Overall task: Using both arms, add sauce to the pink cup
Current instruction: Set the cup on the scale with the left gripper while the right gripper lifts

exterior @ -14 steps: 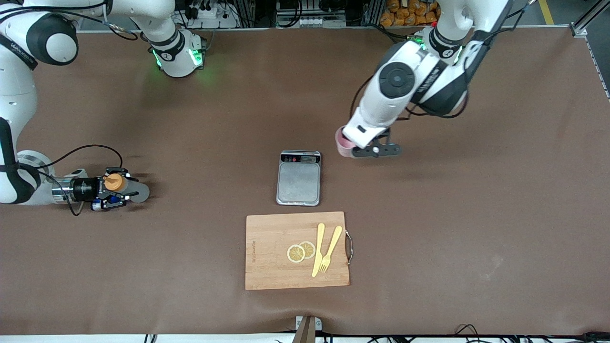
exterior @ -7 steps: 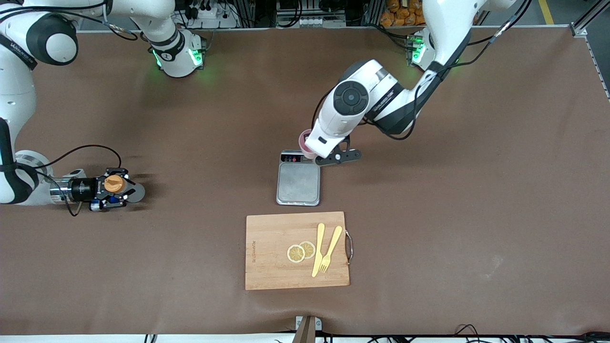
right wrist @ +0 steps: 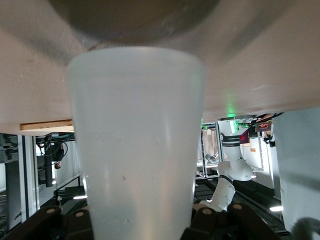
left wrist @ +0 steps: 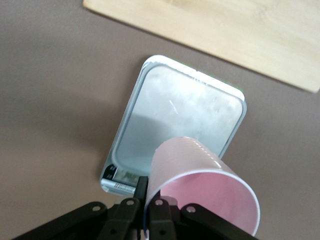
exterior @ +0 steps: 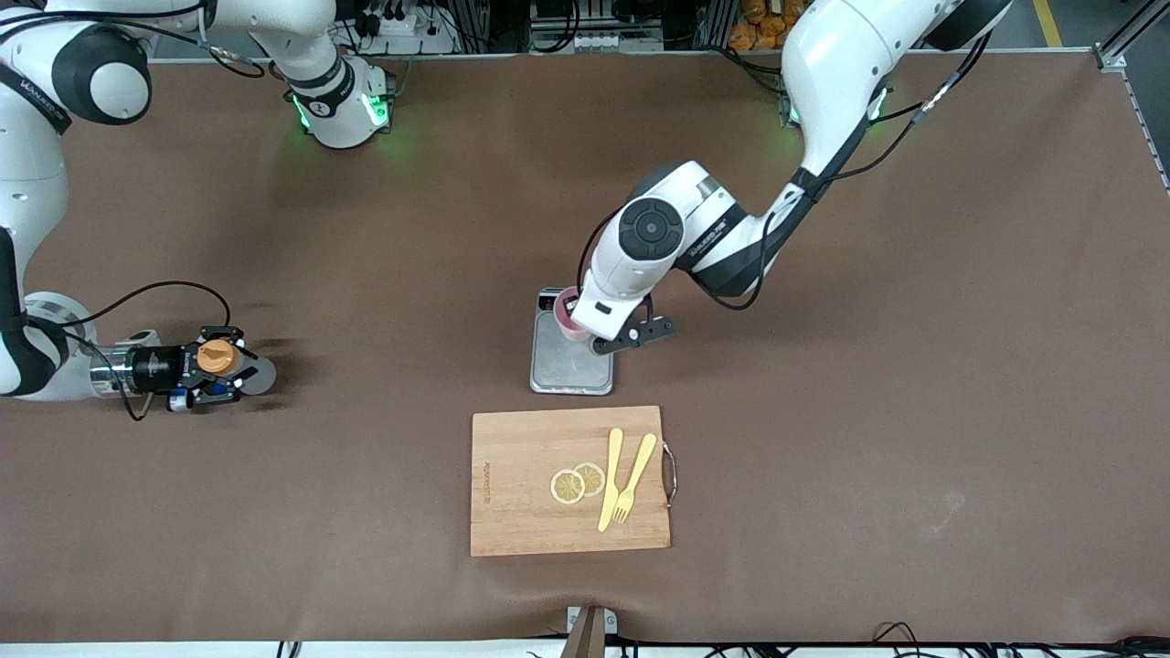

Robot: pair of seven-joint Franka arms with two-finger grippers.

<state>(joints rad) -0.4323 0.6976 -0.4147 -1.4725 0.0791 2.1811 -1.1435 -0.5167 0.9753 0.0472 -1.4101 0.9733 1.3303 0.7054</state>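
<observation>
The left gripper [exterior: 585,331] hangs over the small kitchen scale [exterior: 572,352] at the middle of the table, its fingers closed on the pink cup [exterior: 569,315]; in the left wrist view the cup [left wrist: 200,187] is held by its wall near the rim, tilted, with its open mouth facing the camera and the scale's steel platform [left wrist: 175,112] under it. From the scale, the cup sits toward twelve o'clock in the front view, over the display end. Whether the cup's base touches the platform cannot be told from these views; it looks to be just above it. The right gripper [exterior: 219,373] is low at the right arm's end of the table, about nine o'clock from the scale and well apart from it, clamped on the sauce [exterior: 219,358], whose orange cap faces up toward the front camera. In the right wrist view the translucent bottle body [right wrist: 137,150] fills the space between the fingers and stands upright. At six o'clock from the scale, nearer the front camera, lies a wooden cutting board [exterior: 512,493] with two lemon slices [exterior: 577,482], a yellow knife [exterior: 610,478] and a yellow fork [exterior: 634,477] on it.
</observation>
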